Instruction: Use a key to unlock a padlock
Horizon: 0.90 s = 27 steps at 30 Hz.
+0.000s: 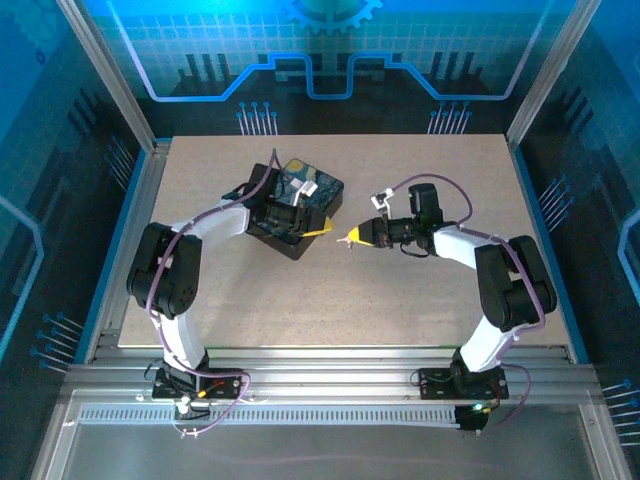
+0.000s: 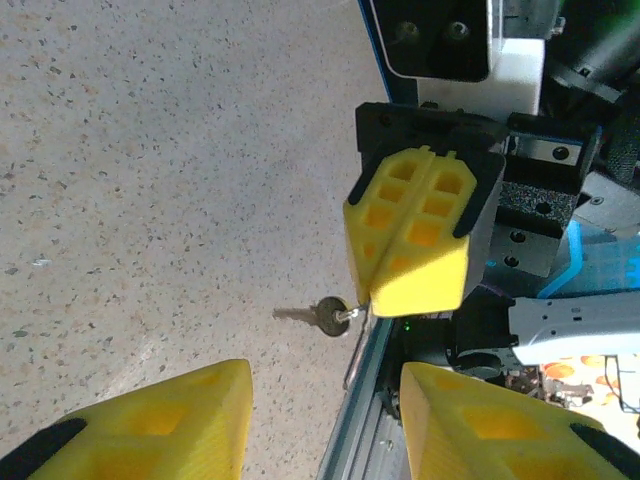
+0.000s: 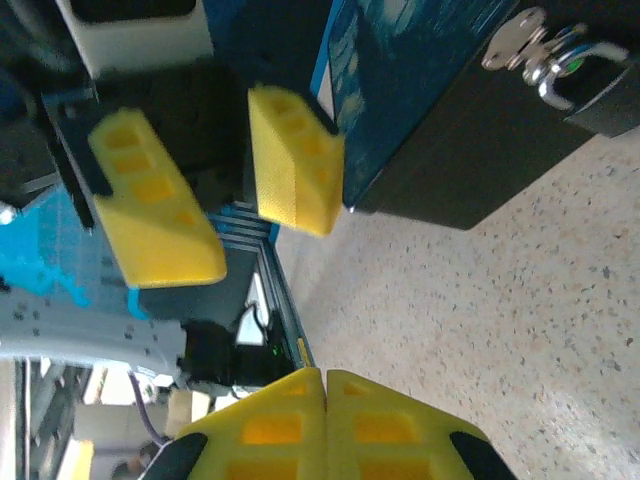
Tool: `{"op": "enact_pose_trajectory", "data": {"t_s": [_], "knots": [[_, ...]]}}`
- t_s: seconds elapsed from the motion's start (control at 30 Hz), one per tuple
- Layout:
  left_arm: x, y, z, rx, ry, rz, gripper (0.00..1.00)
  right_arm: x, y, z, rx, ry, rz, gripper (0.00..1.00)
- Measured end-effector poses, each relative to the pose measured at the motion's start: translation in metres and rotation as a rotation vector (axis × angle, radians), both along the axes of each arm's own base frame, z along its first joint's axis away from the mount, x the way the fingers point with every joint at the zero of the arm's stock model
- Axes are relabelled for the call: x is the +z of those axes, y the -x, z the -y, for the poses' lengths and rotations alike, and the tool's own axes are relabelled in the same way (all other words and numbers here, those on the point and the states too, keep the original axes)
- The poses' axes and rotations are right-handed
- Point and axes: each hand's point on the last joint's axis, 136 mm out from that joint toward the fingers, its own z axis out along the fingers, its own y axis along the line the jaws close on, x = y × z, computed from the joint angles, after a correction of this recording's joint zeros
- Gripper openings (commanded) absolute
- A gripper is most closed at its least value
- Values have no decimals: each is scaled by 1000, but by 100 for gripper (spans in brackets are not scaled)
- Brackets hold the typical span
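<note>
Two grippers face to face above one speckled table (image 1: 420,300). Pressed fully together, the right gripper (image 1: 352,238), its two yellow fingers meeting along a single seam. From the left wrist, the same right gripper (image 2: 385,265) head-on, with one small key (image 2: 325,316) dangling just below its tip. Blade out to the side, head caught by a thin ring that runs up into the seam; pinched there, as far as can be seen.

Spread wide, the left gripper (image 1: 305,222). Two yellow fingers (image 3: 150,200) standing well apart in the right wrist view, nothing between them.

One dark box (image 1: 312,185) with a swirling blue-and-yellow print, just beside the left gripper's spread fingers and across from the right gripper's closed tip.

One padlock (image 3: 600,100), ahead of the right gripper and off to the upper right in its wrist view, well apart from the closed fingertips. Dark body set against the box; whether resting on it or hung from it, impossible to tell. One silvery shackle (image 3: 565,75) looping from the body, and one silvery key-shaped piece (image 3: 512,35) touching that loop, on the side nearer the left gripper.
</note>
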Motion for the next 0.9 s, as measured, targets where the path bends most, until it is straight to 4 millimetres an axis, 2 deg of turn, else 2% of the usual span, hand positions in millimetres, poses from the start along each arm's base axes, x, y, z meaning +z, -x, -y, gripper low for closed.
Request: {"op": "enact_pose_trajectory", "data": {"t_s": [0.27, 0.5, 0.8, 0.9], "knots": [[2, 1, 5, 38, 16, 0, 45, 10, -19, 0, -113, -46, -29, 0], [8, -3, 15, 50, 34, 15, 41, 15, -18, -9, -111, -53, -41, 0], [13, -8, 16, 67, 52, 20, 17, 16, -15, -18, -95, -44, -44, 0], [12, -7, 16, 66, 51, 20, 16, 16, -15, -18, -96, -44, -43, 0]]}}
